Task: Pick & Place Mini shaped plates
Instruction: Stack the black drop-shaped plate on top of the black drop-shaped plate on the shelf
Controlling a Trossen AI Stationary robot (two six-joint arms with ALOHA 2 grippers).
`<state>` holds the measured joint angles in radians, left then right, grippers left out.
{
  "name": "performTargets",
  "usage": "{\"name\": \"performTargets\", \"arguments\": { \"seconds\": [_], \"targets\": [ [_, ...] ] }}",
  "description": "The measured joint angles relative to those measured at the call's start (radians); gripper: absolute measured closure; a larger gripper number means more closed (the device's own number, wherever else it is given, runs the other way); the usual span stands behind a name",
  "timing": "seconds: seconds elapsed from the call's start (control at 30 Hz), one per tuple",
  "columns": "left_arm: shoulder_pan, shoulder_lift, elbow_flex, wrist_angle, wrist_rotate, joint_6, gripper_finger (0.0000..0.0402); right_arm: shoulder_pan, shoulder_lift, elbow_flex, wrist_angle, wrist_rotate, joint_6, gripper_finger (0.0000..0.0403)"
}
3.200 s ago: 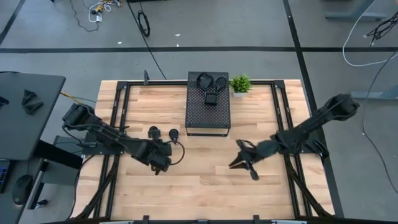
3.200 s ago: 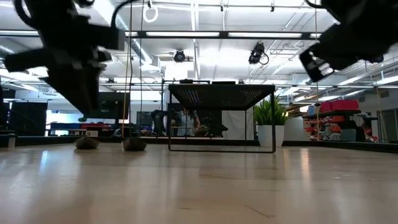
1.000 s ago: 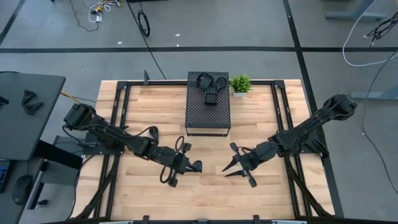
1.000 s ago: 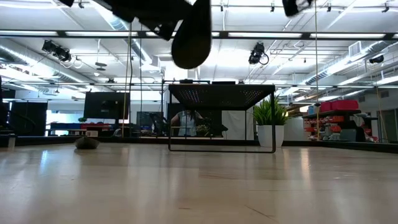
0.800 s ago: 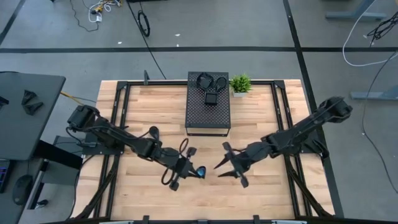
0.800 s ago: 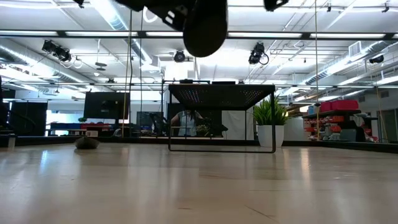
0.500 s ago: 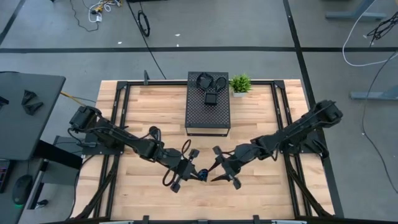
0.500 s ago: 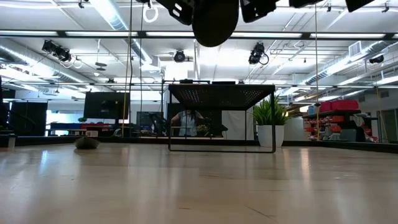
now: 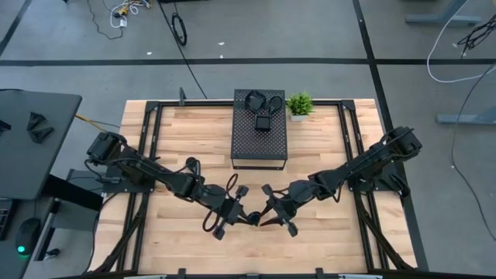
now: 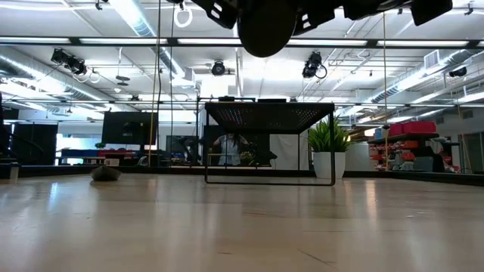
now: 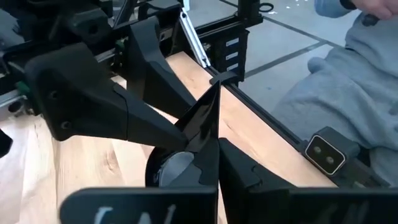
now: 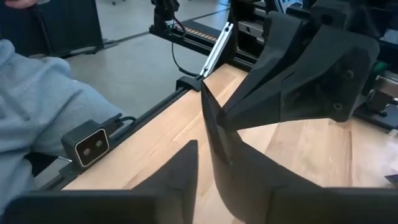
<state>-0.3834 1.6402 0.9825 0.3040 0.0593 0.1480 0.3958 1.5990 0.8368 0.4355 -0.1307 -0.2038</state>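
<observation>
high view: left pincer (image 9: 242, 215) grips small glossy black plate (image 10: 266, 26) by its rim; looks stiff, slippery; right pincer (image 9: 270, 213) is open.

two arms (image 9: 155, 174), five mini plates (image 9: 263, 123), one perforated box (image 9: 259, 147), one potted plant (image 9: 299, 104).

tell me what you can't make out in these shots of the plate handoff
- High view: the plate between the left gripper and the right gripper is too small to tell its shape.
- Low view: both arms are cut off by the top edge.
- Wrist views: the plate shows at a slant, its face partly hidden.
- Right wrist view: the person's grey sleeve is cut off.
</observation>
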Motion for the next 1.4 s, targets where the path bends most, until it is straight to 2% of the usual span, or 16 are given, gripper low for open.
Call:
{"name": "performTargets", "arguments": {
  "seconds": [0.17, 0.3, 0.57, 0.77, 0.87, 0.93, 1.03, 1.1, 1.17, 1.27, 1.4],
  "targets": [
    [0.001, 0.0, 0.0, 0.001, -0.012, 0.003, 0.0387, 0.0, 0.0, 0.0, 0.004, -0.004, -0.001, 0.035],
    [0.001, 0.0, 0.0, 0.006, -0.019, 0.006, 0.0372, 0.001, 0.0, 0.0, 0.003, -0.053, -0.023, 0.0393],
    [0.011, -0.004, -0.001, 0.048, -0.021, -0.013, 0.0312, 0.006, -0.001, 0.0, -0.063, -0.098, -0.019, 0.0399],
    [0.023, -0.018, -0.001, -0.054, -0.025, -0.057, 0.0278, 0.039, -0.057, 0.0, -0.37, -0.085, -0.027, 0.0398],
    [0.022, -0.018, -0.001, -0.166, -0.067, -0.102, 0.0276, 0.056, -0.151, 0.0, -0.589, 0.035, -0.116, 0.0399],
    [0.021, -0.018, -0.001, -0.224, -0.113, -0.155, 0.0279, 0.065, -0.233, 0.0, -0.731, 0.19, -0.227, 0.0399],
    [0.022, -0.018, -0.002, -0.283, -0.176, -0.224, 0.0288, 0.059, -0.361, 0.0, -0.842, 0.424, -0.409, 0.0398],
    [0.02, -0.018, -0.002, -0.273, -0.198, -0.238, 0.0294, 0.003, -0.438, 0.0, -0.853, 0.496, -0.527, 0.0399],
    [0.02, -0.018, -0.002, -0.258, -0.197, -0.236, 0.03, -0.104, -0.51, 0.0, -0.857, 0.484, -0.659, 0.04],
    [0.019, -0.018, -0.002, -0.255, -0.197, -0.234, 0.0308, -0.324, -0.57, 0.0, -0.803, 0.353, -0.802, 0.0401],
    [0.021, -0.018, -0.002, -0.25, -0.199, -0.233, 0.0316, -0.642, -0.544, 0.0, -0.689, 0.087, -0.919, 0.0401]
  ]
}}
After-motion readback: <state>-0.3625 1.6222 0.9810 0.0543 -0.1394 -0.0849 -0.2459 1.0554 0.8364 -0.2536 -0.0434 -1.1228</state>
